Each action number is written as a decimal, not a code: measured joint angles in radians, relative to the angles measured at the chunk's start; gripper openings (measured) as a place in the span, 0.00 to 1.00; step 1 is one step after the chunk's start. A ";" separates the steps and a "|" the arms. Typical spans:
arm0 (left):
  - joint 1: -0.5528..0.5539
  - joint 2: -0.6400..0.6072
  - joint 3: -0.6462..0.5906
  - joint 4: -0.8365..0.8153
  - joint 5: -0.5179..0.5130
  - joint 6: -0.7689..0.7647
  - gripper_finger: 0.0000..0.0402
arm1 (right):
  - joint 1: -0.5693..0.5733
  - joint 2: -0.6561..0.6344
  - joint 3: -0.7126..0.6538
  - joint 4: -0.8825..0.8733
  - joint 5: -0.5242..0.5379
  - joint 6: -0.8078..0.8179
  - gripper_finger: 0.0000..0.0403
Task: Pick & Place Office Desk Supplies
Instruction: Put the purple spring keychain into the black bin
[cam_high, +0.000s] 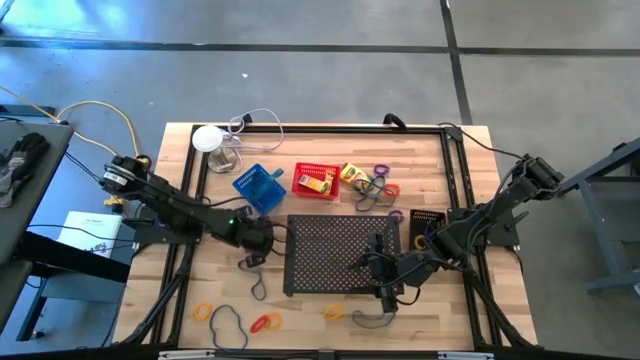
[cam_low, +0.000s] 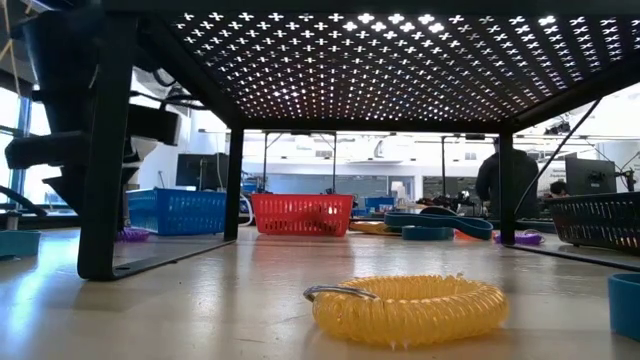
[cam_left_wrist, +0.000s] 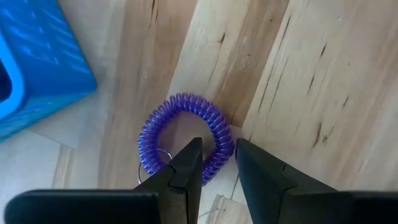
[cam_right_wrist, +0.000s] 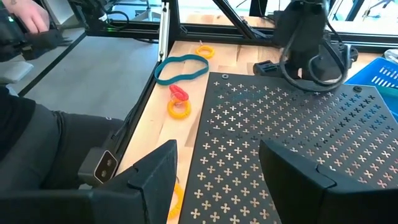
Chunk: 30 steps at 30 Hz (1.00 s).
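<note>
A purple coiled loop lies flat on the wooden table next to the blue mesh basket. My left gripper points down over it, open. One fingertip stands inside the ring and the other outside, astride the coil's rim; whether they touch it, I cannot tell. In the high view this gripper is left of the black perforated tray. My right gripper hangs open with nothing in it over the tray's near edge. A red basket, a yellow crayon box and loose loops sit at the far side.
Yellow, red and teal loops lie on the table by the tray's near left corner. A yellow coil rests just in front of the tray's near edge. A black basket stands right of the tray. A person sits beyond the table's near edge.
</note>
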 joint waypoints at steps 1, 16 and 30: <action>0.006 0.004 0.000 -0.001 0.017 0.000 0.24 | 0.000 0.000 0.000 0.000 0.000 0.001 0.53; -0.012 -0.060 0.055 -0.131 0.131 -0.024 0.02 | 0.001 0.000 0.000 0.000 0.000 0.001 0.53; -0.229 -0.280 0.334 0.220 -0.035 0.032 0.02 | 0.002 0.050 -0.001 0.065 -0.097 -0.057 0.53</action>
